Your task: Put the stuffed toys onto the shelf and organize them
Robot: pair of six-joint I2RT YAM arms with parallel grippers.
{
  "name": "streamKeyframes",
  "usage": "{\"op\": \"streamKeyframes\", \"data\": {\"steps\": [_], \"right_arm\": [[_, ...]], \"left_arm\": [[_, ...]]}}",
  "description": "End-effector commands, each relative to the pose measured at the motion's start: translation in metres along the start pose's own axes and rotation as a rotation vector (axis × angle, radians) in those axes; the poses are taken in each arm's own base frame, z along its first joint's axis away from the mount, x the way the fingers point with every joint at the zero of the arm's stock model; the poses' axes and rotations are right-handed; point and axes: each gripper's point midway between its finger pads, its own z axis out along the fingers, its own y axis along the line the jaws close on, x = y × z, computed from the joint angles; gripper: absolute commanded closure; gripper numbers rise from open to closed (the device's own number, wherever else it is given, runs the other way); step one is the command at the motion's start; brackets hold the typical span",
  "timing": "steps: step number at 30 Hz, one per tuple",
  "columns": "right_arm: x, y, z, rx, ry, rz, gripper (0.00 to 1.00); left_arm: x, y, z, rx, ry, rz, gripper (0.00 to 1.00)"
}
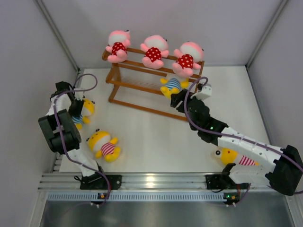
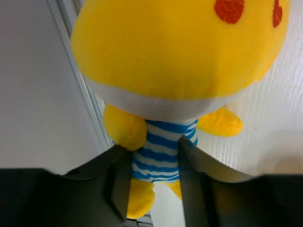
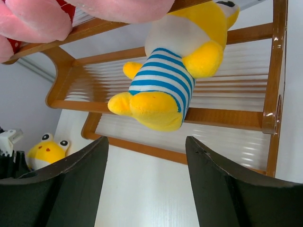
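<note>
The shelf (image 1: 142, 80) stands at the back with three pink stuffed toys (image 1: 154, 51) seated along its top rail. A yellow toy in blue-white stripes (image 1: 171, 85) lies on the middle tier at the right end, also seen in the right wrist view as the striped toy (image 3: 163, 87). My right gripper (image 1: 179, 101) (image 3: 147, 142) hangs open just in front of it, holding nothing. At the left wall my left gripper (image 1: 75, 112) (image 2: 154, 144) is closing on the striped torso of another yellow blue-white toy (image 1: 86, 109) (image 2: 161, 146), fingers on either side but not yet gripping it.
A yellow toy in red-white stripes (image 1: 105, 145) lies on the table near the left arm's base. Another red-white one (image 1: 234, 157) lies partly under the right arm. Grey walls close in on both sides. The shelf's lower tiers (image 3: 222, 116) hold nothing else.
</note>
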Motion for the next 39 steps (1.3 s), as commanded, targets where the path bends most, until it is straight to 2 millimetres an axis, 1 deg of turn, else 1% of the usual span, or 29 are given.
{"op": "streamKeyframes", "data": {"steps": [1,3,4,7,8,10,11,12,13,14,15,16,19,20,21,22,23,24,25,26,27,28,29,30,31,32,34,38,39], "right_arm": [[-0.027,0.029,-0.014,-0.086,-0.026,-0.016,0.34],[-0.029,0.033,-0.019,-0.108,-0.023,-0.044,0.34],[-0.030,0.039,-0.022,-0.139,-0.022,-0.093,0.34],[-0.031,0.065,-0.035,-0.288,-0.031,-0.227,0.35],[-0.030,0.074,-0.039,-0.338,-0.035,-0.267,0.36],[-0.023,0.104,-0.054,-0.496,-0.043,-0.399,0.37],[-0.014,0.115,-0.056,-0.550,-0.031,-0.456,0.37],[-0.011,0.137,-0.066,-0.653,-0.029,-0.499,0.37],[-0.003,0.152,-0.074,-0.728,-0.042,-0.600,0.37],[0.016,0.162,-0.073,-0.778,-0.017,-0.658,0.37],[0.019,0.184,-0.083,-0.876,-0.026,-0.681,0.37],[0.045,0.196,-0.084,-0.934,-0.002,-0.754,0.36],[0.060,0.239,-0.099,-1.102,-0.022,-0.794,0.35],[0.080,0.247,-0.094,-1.131,0.000,-0.806,0.35],[0.073,0.266,-0.098,-1.180,-0.031,-0.787,0.35],[0.093,0.273,-0.093,-1.199,-0.007,-0.795,0.35],[0.097,0.282,-0.093,-1.218,-0.014,-0.794,0.34],[0.090,0.297,-0.094,-1.237,-0.053,-0.792,0.34],[0.110,0.303,-0.093,-1.250,-0.033,-0.810,0.34],[0.105,0.316,-0.094,-1.260,-0.061,-0.803,0.34],[0.121,0.320,-0.094,-1.267,-0.051,-0.818,0.33],[0.125,0.325,-0.092,-1.267,-0.052,-0.819,0.33],[0.121,0.332,-0.091,-1.262,-0.067,-0.811,0.33],[0.126,0.333,-0.088,-1.255,-0.060,-0.818,0.32],[0.140,0.330,-0.082,-1.246,-0.037,-0.838,0.32],[0.140,0.333,-0.077,-1.228,-0.048,-0.855,0.32],[0.157,0.327,-0.067,-1.208,-0.015,-0.900,0.32],[0.176,0.321,-0.050,-1.158,0.008,-0.970,0.29],[0.187,0.317,-0.044,-1.142,0.029,-0.990,0.29]], "left_arm": [[-0.005,-0.004,-0.001,0.035,-0.056,-0.016,0.58],[-0.008,-0.006,-0.014,0.047,-0.097,-0.018,0.79],[-0.009,-0.011,-0.018,0.065,-0.117,-0.025,1.00],[-0.017,-0.020,-0.051,0.104,-0.195,-0.032,1.00],[-0.027,-0.027,-0.071,0.131,-0.265,-0.036,1.00],[-0.033,-0.041,-0.093,0.195,-0.326,-0.069,1.00],[-0.044,-0.051,-0.116,0.245,-0.408,-0.064,1.00],[-0.047,-0.055,-0.127,0.261,-0.434,-0.072,1.00],[-0.048,-0.060,-0.138,0.285,-0.448,-0.108,1.00],[-0.054,-0.062,-0.156,0.294,-0.493,-0.106,1.00],[-0.058,-0.071,-0.168,0.347,-0.520,-0.106,1.00],[-0.053,-0.082,-0.176,0.410,-0.497,-0.127,1.00],[-0.058,-0.105,-0.201,0.550,-0.532,-0.144,1.00],[-0.055,-0.111,-0.207,0.580,-0.529,-0.158,1.00],[-0.056,-0.118,-0.214,0.625,-0.541,-0.167,1.00],[-0.055,-0.122,-0.218,0.648,-0.538,-0.183,1.00],[-0.053,-0.126,-0.222,0.667,-0.537,-0.188,1.00],[-0.053,-0.128,-0.224,0.680,-0.535,-0.197,1.00],[-0.053,-0.130,-0.227,0.694,-0.539,-0.205,1.00],[-0.053,-0.131,-0.227,0.698,-0.536,-0.208,1.00],[-0.053,-0.133,-0.227,0.705,-0.532,-0.214,1.00],[-0.053,-0.134,-0.227,0.713,-0.529,-0.218,1.00],[-0.052,-0.134,-0.227,0.715,-0.526,-0.223,1.00],[-0.053,-0.135,-0.228,0.722,-0.527,-0.226,1.00],[-0.053,-0.137,-0.230,0.737,-0.528,-0.225,1.00],[-0.053,-0.139,-0.231,0.750,-0.528,-0.230,1.00],[-0.054,-0.141,-0.235,0.771,-0.532,-0.236,1.00],[-0.054,-0.143,-0.235,0.787,-0.527,-0.247,1.00],[-0.054,-0.142,-0.235,0.784,-0.527,-0.247,1.00]]}}
